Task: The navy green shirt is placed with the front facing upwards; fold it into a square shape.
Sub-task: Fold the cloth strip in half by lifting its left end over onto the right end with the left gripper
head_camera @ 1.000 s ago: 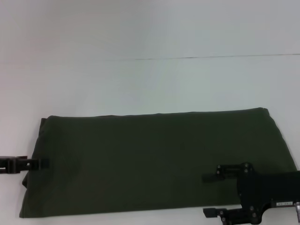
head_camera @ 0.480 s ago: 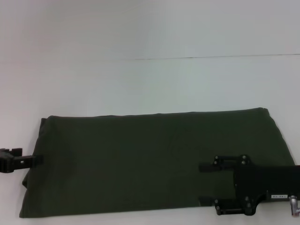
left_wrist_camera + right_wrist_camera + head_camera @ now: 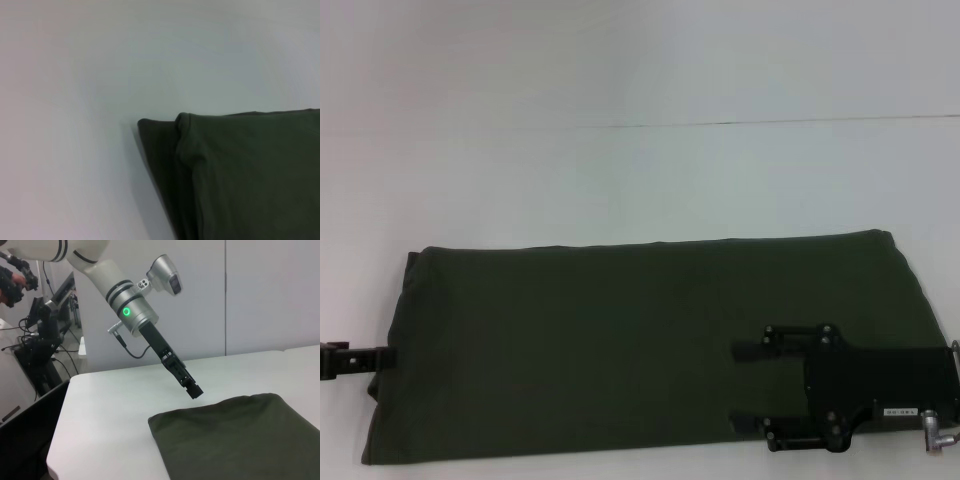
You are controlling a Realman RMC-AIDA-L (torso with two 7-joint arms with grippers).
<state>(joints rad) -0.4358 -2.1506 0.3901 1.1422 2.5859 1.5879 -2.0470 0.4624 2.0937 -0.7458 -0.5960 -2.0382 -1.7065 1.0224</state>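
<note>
Olive cloth: the shirt [image 3: 640, 345] is lying flat on the white surface [image 3: 640, 180] as a long band, plain side up, no letters showing; its sides look already folded in.
Where it lies: it is spreading directly beneath the right claw and reaching across to a spot just beside the left claw.
Right claw: the right claw [image 3: 748, 388] is hovering over the shirt's right part, near the edge closest to the robot, its two fingers parted with nothing between them.
Left claw: the left claw [image 3: 380, 357] is sitting just off the shirt's left end, low near the surface; whether its fingers are parted or together, I cannot tell.
Seen from the right wrist: the left claw [image 3: 192, 389] is pointing down just above the surface, close to the shirt's end corner [image 3: 155, 421] but apparently not touching it.
Seen from the left wrist: the doubled end of the cloth [image 3: 182, 145] is showing layered edges, one slightly offset from the other.
Step in hand, as I judge it: the arms are lining up for the fold that shortens the band into a square.
Next move calls for: each claw pinching all layers at one end, lifting evenly and carrying that end over to the other, edges matched.
</note>
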